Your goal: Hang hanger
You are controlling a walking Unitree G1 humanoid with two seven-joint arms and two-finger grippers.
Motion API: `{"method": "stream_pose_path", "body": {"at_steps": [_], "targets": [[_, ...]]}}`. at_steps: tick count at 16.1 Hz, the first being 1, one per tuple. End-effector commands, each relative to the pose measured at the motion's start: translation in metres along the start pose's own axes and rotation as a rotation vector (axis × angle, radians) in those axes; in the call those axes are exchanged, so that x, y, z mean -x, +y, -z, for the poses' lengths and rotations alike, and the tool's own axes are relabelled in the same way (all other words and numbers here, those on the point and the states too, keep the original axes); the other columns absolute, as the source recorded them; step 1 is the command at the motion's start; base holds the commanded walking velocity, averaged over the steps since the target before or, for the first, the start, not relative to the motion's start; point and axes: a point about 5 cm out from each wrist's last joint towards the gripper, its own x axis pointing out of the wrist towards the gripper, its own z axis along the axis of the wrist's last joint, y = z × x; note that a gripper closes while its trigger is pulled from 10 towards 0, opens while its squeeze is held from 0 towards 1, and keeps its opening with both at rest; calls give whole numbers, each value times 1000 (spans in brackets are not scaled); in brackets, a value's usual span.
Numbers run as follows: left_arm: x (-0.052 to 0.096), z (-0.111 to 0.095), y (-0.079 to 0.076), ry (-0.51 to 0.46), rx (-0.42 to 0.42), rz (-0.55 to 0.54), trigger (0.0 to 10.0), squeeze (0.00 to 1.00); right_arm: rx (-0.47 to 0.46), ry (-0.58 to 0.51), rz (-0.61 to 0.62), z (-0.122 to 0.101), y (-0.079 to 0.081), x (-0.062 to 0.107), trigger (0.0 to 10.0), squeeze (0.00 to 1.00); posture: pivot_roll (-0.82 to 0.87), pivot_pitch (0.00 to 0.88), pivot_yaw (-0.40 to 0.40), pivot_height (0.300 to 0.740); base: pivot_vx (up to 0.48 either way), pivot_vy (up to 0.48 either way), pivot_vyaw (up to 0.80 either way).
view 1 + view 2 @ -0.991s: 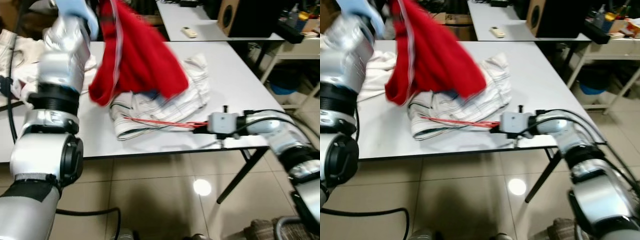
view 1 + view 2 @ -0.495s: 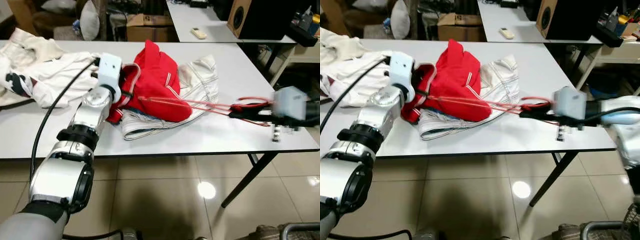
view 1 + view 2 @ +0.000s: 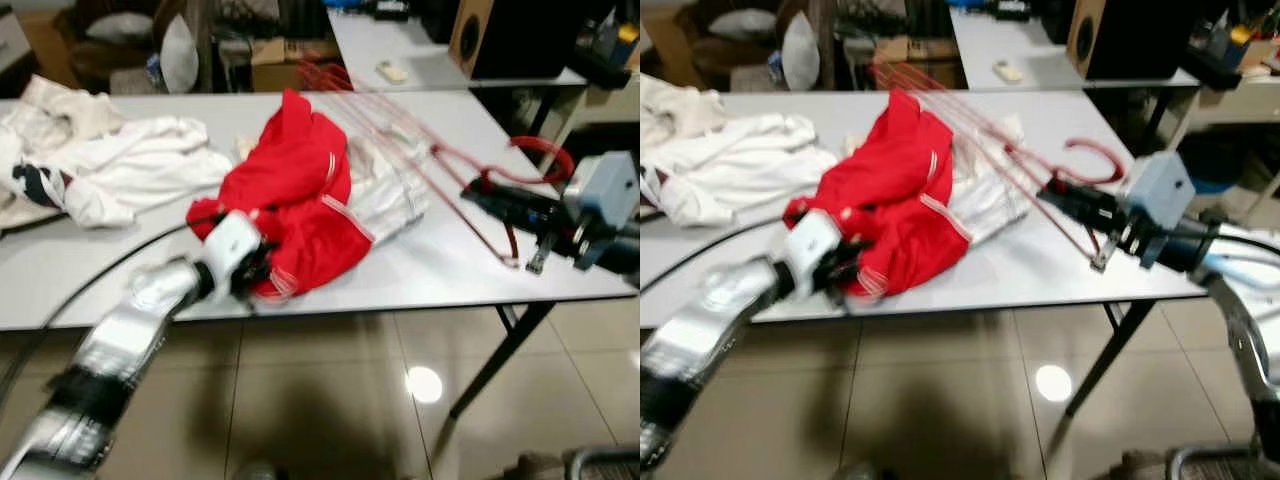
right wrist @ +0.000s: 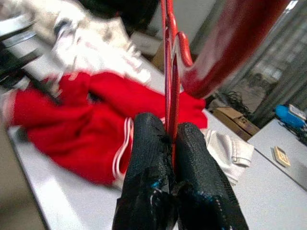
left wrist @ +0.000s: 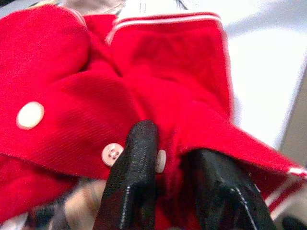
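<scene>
Lying at the far left of the white bench (image 3: 560, 290) is a heap of pale clothes (image 3: 95, 165), rumpled and reaching toward the middle. Reaching in over the near edge, the left tool (image 5: 165, 191) is pressing its two black fingers (image 5: 136, 163) into the red garment (image 3: 295, 205); a fold of red cloth with small white buttons is sitting in the gap between them, so the tool is grasping the garment at its near hem. The garment is lying in a mound at the middle of the bench, partly over a white striped piece of clothing (image 3: 390, 190) that is spreading out toward the right. Beyond it, on a second bench (image 3: 400, 45) at the back, a small remote control (image 3: 393, 71) is resting beside a dark speaker (image 3: 500, 35). At the right, the right tool (image 4: 172, 143) is clenching the red hanger (image 3: 1010, 150), its fingers closed tight on the thin wire. The hanger is being held up in the air above the right part of the bench, its hook curving over the tool and its long body slanting back over the striped clothing, blurred in both head views.
</scene>
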Motion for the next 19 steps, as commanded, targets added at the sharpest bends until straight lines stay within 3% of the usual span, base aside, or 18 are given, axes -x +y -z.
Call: {"method": "stream_pose_path", "body": {"at_steps": [1, 3, 5, 6, 8, 10, 11, 12, 13, 14, 16, 19], "targets": [[12, -21, -6, -54, -34, 48, 10000, 1000, -54, -41, 51, -9, 1, -3, 10000, 0, -18, 0, 48, 740, 0, 0, 0], [34, -40, -21, -108, -2, 128, 10000, 1000, -129, -19, 123, -1, 7, -15, 10000, 0, -9, 0, 38, 740, 0, 0, 0], [48, -50, -25, -145, 52, 150, 10000, 1000, -173, 14, 173, 6, 12, -23, 10000, 0, -4, 1, 29, 740, 0, 0, 0], [61, -56, -23, -196, 102, 112, 10000, 1000, -217, 37, 257, 13, 19, -35, 10000, 0, -2, 2, 27, 740, 0, 0, 0], [67, -61, -23, -264, 157, 86, 10000, 1000, -301, 20, 274, 14, 24, -40, 10000, 0, 0, 2, 22, 740, 0, 0, 0], [79, -87, -22, -548, 340, -39, 10000, 1000, -346, 27, 361, 18, 38, -56, 10000, 0, 5, 1, 18, 740, 0, 0, 0], [77, -87, -23, -552, 341, -143, 10000, 1000, -365, 27, 401, 20, 42, -58, 10000, 0, 6, 2, 18, 740, 0, 0, 0], [70, -78, -23, -474, 290, -259, 10000, 278, -374, 26, 473, 21, 42, -58, 10000, 0, 5, 2, 18, 740, 0, 0, 0], [66, -73, -22, -425, 255, -327, 10000, 0, -390, 25, 520, 23, 41, -56, 10000, 0, 6, 2, 17, 740, 0, 0, 0], [59, -59, -18, -352, 253, -484, 10000, 0, -376, 38, 556, 24, 44, -55, 10000, 0, 3, 5, 18, 740, 0, 0, 0], [57, -47, -15, -314, 304, -576, 10000, 0, -344, 60, 553, 24, 50, -57, 10000, 0, 0, 5, 18, 740, 0, 0, 0], [57, -35, -16, -246, 323, -652, 10000, 0, -424, 20, 523, 23, 61, -64, 10000, 0, 7, 6, 8, 740, 0, 255, 0]]}}
